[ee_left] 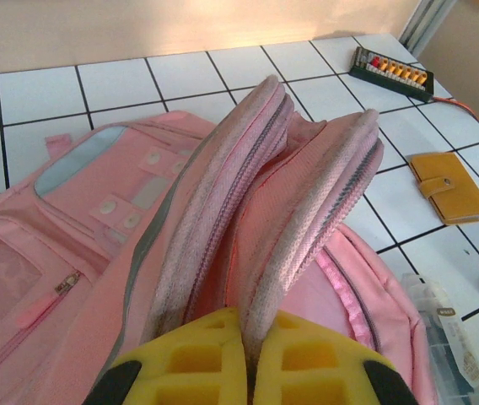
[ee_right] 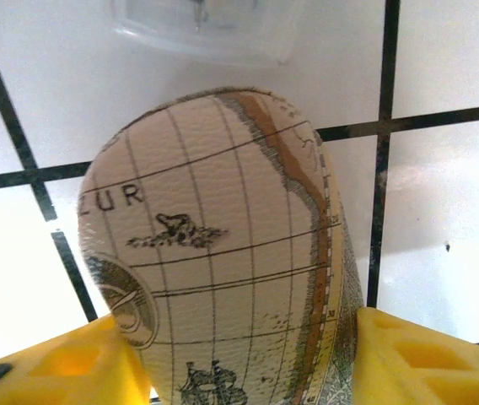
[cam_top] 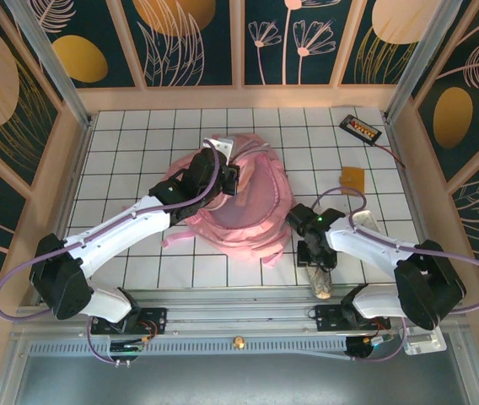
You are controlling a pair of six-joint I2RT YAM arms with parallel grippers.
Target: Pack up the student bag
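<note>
- The student bag (cam_top: 248,211) lies mid-table. The left gripper (ee_left: 248,342) pinches its zip rim at 12 o'clock, and if the fabric slips the opening could collapse.
- The map-print pouch (ee_right: 223,253) is at the bag's 4 o'clock. The right gripper (ee_right: 248,371) is closing its jaws around both sides, and the rounded body could squirt out on lifting.

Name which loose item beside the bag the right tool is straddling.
The map-printed pouch, with the right tool on either side of it. The mustard wallet, clear case and black board lie farther back, apart from it.
</note>
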